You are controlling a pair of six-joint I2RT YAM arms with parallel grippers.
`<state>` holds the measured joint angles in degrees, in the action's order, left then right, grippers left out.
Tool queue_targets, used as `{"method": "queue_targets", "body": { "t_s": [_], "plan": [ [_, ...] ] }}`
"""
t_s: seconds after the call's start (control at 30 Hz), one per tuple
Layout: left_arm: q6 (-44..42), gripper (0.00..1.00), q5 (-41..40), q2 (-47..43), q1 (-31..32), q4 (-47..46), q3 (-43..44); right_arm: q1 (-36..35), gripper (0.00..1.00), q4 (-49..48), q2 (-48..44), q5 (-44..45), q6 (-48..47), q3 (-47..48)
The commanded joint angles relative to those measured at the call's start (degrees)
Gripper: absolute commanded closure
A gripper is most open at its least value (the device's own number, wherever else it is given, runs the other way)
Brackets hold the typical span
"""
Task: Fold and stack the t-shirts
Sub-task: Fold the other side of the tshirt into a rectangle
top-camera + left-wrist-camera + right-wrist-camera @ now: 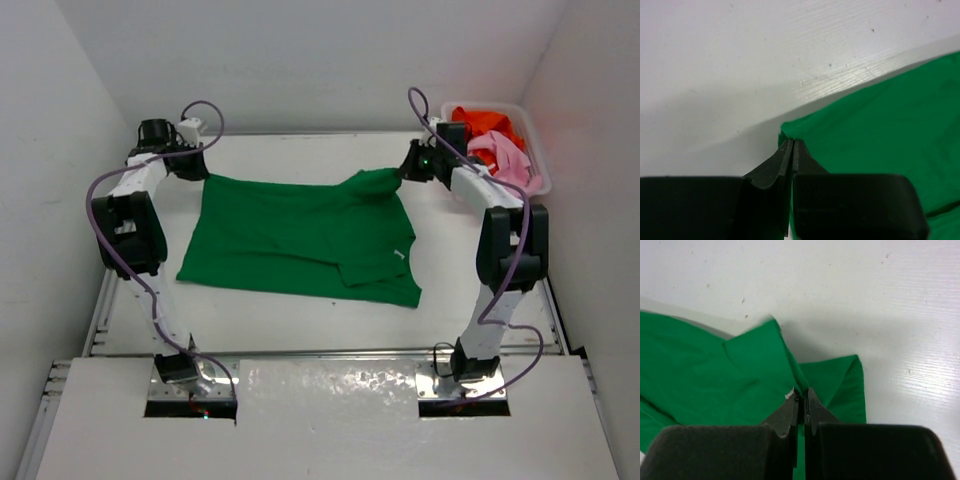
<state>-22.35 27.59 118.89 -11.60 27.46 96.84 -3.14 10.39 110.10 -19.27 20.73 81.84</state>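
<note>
Pinching thin corners of the green t-shirt (290, 235), left claw (792, 147) and right claw (803, 397) may slip under uneven pull.

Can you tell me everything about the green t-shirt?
The green t-shirt is bright, plain, soft-looking cloth with short sleeves. It is spread out with its near part on the white table and its far edge held up, a little wrinkled. One sleeve is folded over its near right part, and a small white tag shows there. The left end effector pinches its far left corner. The right end effector pinches its far right corner, which is bunched up.
</note>
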Motion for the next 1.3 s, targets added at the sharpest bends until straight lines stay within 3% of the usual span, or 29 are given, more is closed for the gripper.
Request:
{"method": "queue_targets", "body": {
  "t_s": [0.0,0.17,0.33,0.47,0.67,1.07,1.1,1.13,1.17,1.27],
  "plan": [
    [0.3,1.0,1.85,-2.17,0.35,-3.21,-1.47,0.06,1.0,-2.47,-2.87,0.28,0.36,-1.05],
    [-3.4,1.0,2.73,-7.0,0.43,-1.98,-8.67,-0.2,1.0,-3.89,-8.75,-1.65,0.27,-8.96],
    [-8.85,1.0,2.29,-12.89,-0.79,1.62,-14.92,-0.2,1.0,-4.16,-20.88,-0.86,-0.95,-22.67],
    [-10.95,1.0,-6.31,-16.05,-2.03,6.63,-17.47,-0.2,1.0,-2.58,-27.48,-1.03,-3.49,-29.8],
    [-12.99,1.0,-7.03,-17.29,-1.94,9.28,-24.84,-0.99,1.0,-3.45,-29.95,-2.97,-1.04,-39.38],
    [-11.58,1.0,-11.6,-11.75,-1.94,9.71,-23.98,-2.84,1.0,-4.85,-28.28,-3.67,-1.31,-42.12],
    [-11.32,0.98,-11.25,-11.75,-1.94,10.06,-23.28,-2.84,1.0,-4.77,-28.02,-3.67,-1.31,-42.03],
    [-11.14,0.8,-10.9,-11.75,-1.94,10.5,-22.66,-2.84,1.0,-4.59,-27.75,-3.76,-1.57,-41.85],
    [-10.7,0.72,-10.55,-12.1,-1.94,10.94,-21.18,-2.84,1.0,-4.42,-27.4,-4.11,-1.57,-41.59],
    [-7.73,0.6,-8.62,-13.07,-1.85,11.29,-16.27,-3.19,1.0,-3.63,-25.91,-4.11,-1.83,-41.5]
  ]
}}
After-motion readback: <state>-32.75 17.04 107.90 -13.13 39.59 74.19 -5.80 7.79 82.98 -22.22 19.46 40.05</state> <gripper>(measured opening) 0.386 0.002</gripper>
